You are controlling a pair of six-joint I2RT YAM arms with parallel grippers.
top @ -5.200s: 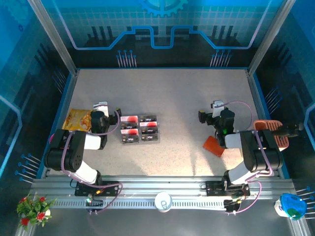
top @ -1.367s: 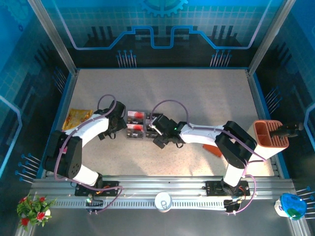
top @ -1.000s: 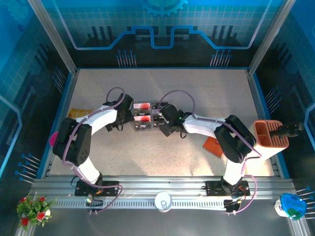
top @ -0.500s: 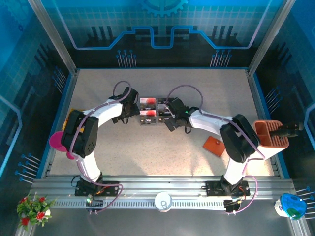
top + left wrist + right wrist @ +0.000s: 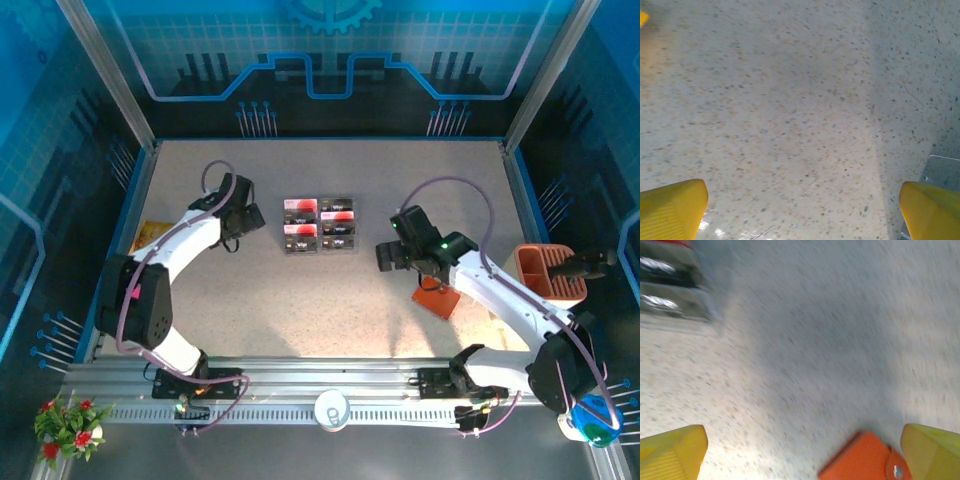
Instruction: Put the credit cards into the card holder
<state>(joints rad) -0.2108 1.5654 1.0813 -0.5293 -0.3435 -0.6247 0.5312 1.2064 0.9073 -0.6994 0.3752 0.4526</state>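
From where I stand, the credit cards [image 5: 318, 225] lie in a tidy block of two columns near the middle of the speckled surface [image 5: 340, 310], dark with red and white patches, and neither arm touches them. The left claw [image 5: 250, 216] sits at about 9 o'clock of the cards, near them but apart. In its own wrist view the left claw [image 5: 800, 215] is spread wide, with a yellow fingertip [image 5: 670, 210] in each lower corner and bare surface between them, gripping nothing. A pale, clear corner [image 5: 944, 170] of something pokes in just above its right fingertip, and I can't tell what it is. The right claw [image 5: 384, 256] hangs at roughly 4 o'clock of the cards, well clear of them. The card holder [image 5: 437, 298], a flat orange-red piece, lies closed on the surface at about 5 o'clock of that claw, partly under the arm. From the right wrist camera the right claw [image 5: 800, 455] is also spread wide and carrying nothing. There the card holder [image 5: 860, 462] shows at the bottom edge, just beside the right fingertip [image 5: 932, 455], with a small metal stud on its tab. The cards [image 5: 670, 285] are a blurred shape at 10 o'clock in that view. A yellow packet [image 5: 145, 232] peeks out at the surface's 9 o'clock edge, and an orange ribbed container [image 5: 545, 272] stands beyond the 3 o'clock edge.
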